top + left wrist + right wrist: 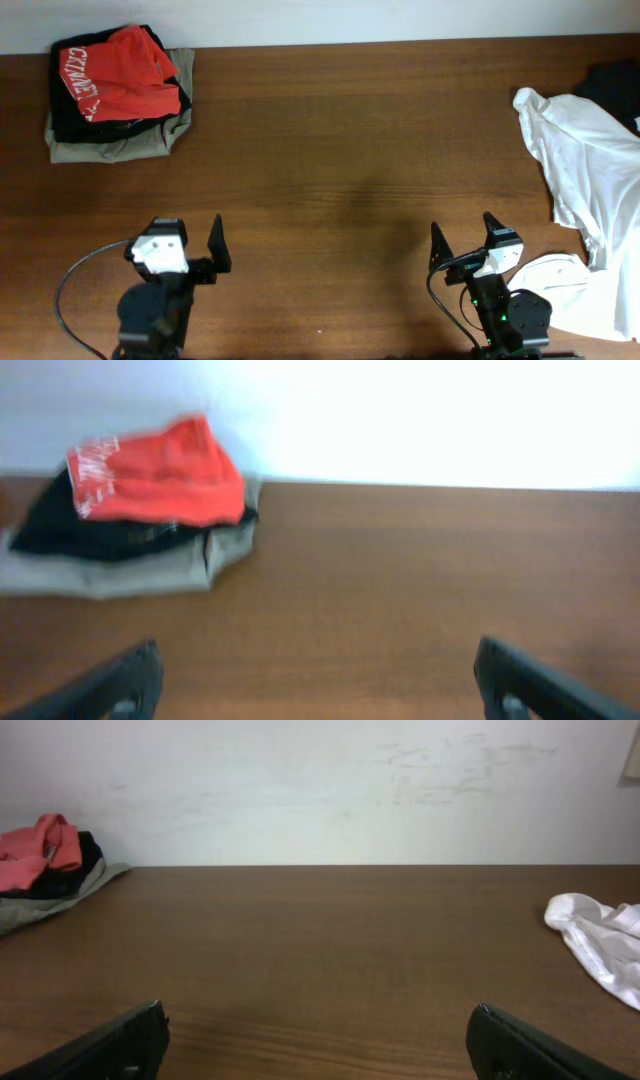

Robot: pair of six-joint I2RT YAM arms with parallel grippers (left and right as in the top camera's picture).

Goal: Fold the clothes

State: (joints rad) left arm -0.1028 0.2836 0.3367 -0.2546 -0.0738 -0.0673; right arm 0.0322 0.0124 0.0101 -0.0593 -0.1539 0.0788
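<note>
An orange-red T-shirt (pixel 122 72) with white print lies folded on top of a stack at the table's back left, over a black garment (pixel 72 118) and a khaki garment (pixel 120 146). The stack also shows in the left wrist view (pixel 150 475) and the right wrist view (pixel 35 855). A crumpled white garment (pixel 580 150) lies at the right edge, seen too in the right wrist view (pixel 605 945). My left gripper (pixel 200 245) is open and empty near the front edge. My right gripper (pixel 462 240) is open and empty at the front right.
A dark garment (pixel 615 85) lies at the back right behind the white one. A pale wall (pixel 320 790) runs along the table's far edge. Bare brown wood (pixel 340 170) lies between the stack and the white garment.
</note>
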